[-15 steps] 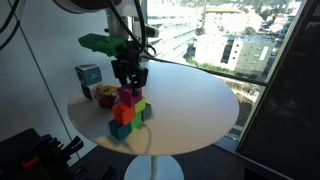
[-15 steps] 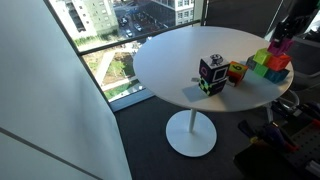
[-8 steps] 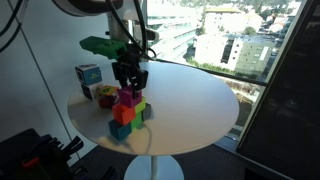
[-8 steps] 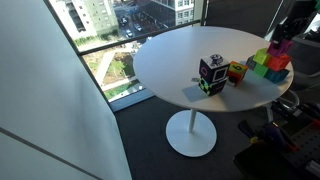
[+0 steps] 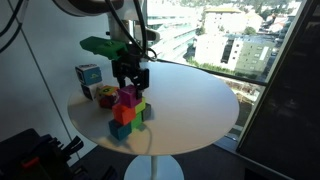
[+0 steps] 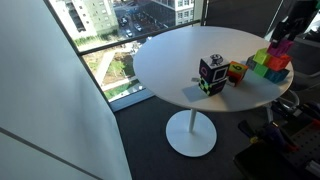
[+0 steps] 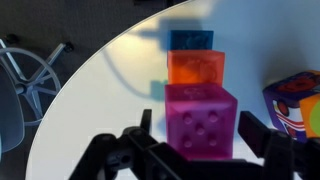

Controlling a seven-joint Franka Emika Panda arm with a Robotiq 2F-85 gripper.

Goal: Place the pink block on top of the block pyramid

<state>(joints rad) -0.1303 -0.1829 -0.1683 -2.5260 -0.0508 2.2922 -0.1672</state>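
Observation:
The pink block (image 7: pixel 200 120) sits on top of the block pyramid (image 5: pixel 127 113), above an orange cube (image 7: pixel 195 68) and a blue cube (image 7: pixel 190 40). In both exterior views the pink block (image 5: pixel 127 97) (image 6: pixel 279 47) is the highest cube of the stack (image 6: pixel 270 65). My gripper (image 7: pixel 200 128) hangs straight over it, open, with one finger on each side of the block. A narrow gap shows between the fingers (image 7: pixel 147 122) and the block's sides. In an exterior view the gripper (image 5: pixel 130 80) reaches down onto the stack.
A light blue cube with marks (image 5: pixel 88 75) (image 6: pixel 212 75) and a small multicoloured cube (image 5: pixel 105 95) (image 6: pixel 236 72) stand near the pyramid on the round white table (image 5: pixel 190 100). Another patterned cube (image 7: pixel 298 105) is under the light blue one. The table rim is close by.

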